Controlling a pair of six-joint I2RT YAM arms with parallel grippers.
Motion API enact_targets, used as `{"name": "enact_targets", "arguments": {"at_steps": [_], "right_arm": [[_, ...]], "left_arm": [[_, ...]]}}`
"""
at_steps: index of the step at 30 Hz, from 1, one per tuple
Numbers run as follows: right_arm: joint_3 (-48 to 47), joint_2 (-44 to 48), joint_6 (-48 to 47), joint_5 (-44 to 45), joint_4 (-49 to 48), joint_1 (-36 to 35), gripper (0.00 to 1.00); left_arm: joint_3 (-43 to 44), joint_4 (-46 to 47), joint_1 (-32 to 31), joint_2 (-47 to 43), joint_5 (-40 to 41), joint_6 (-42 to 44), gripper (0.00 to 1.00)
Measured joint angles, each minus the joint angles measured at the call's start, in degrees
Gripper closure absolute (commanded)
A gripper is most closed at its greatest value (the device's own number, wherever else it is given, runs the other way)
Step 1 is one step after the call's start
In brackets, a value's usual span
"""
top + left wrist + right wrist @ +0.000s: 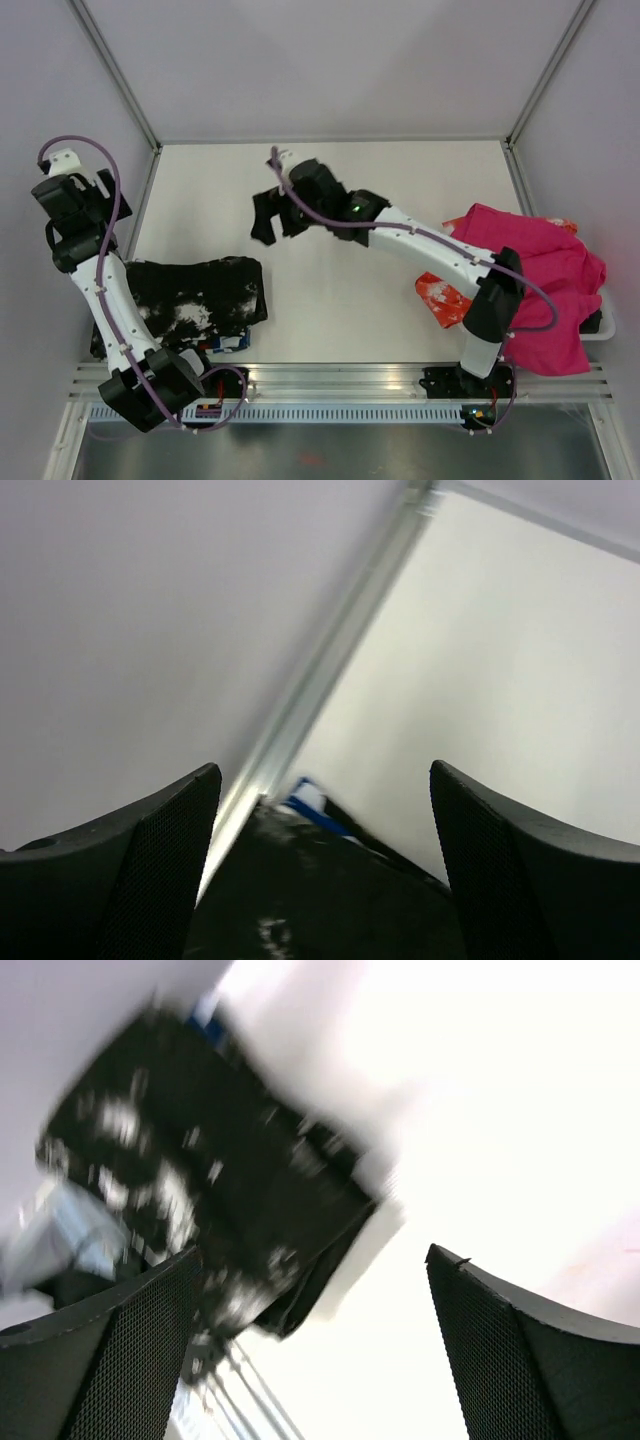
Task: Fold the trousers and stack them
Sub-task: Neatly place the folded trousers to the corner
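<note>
The trousers (190, 298), black with white splatter, lie folded in a rectangle at the table's near left. They rest on a blue-and-white folded garment (232, 342) whose corner pokes out at the near edge. My left gripper (72, 240) hangs open above the table's left edge, beyond the trousers, with nothing between its fingers. The left wrist view shows the open left gripper (325, 780) over the trousers (320, 890). My right gripper (278, 218) stands open and empty over the table's middle, to the far right of the trousers. In the blurred right wrist view the right gripper (313, 1260) has the trousers (200, 1160) beyond it.
A large magenta cloth (540, 280) is heaped at the right edge, partly over a white tray (600, 325). An orange-red cloth with white marks (440, 295) lies beside the right arm. A metal rail (330, 660) runs along the left wall.
</note>
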State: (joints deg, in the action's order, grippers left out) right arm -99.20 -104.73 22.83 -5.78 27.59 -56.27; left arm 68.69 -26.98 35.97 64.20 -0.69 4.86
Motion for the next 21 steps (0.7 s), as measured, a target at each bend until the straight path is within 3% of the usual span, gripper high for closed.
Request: {"name": "enact_targets", "arguments": {"at_steps": [5, 8, 10, 15, 21], "right_arm": [[0.11, 6.75, 2.91, 3.98, -2.82, 14.64, 0.02], [0.09, 8.79, 1.86, 6.84, -3.58, 24.65, 0.02], [-0.94, 9.25, 0.09, 8.90, -2.71, 29.14, 0.02], [-2.38, 11.30, -5.64, 16.41, -2.43, 31.21, 0.02], [4.87, 20.09, -12.22, 23.87, -6.45, 30.51, 0.02]], "left_arm": [[0.02, -2.10, -3.85, -1.40, -11.19, -4.70, 0.10], [0.15, -2.19, -6.47, -1.77, -17.14, -8.48, 0.00], [1.33, -3.13, -10.71, -1.29, -19.78, -10.21, 0.00], [9.44, -6.14, -25.92, 1.51, -20.70, -10.47, 0.00], [8.55, -6.23, -27.93, -3.32, -19.89, -10.47, 0.00]]}}
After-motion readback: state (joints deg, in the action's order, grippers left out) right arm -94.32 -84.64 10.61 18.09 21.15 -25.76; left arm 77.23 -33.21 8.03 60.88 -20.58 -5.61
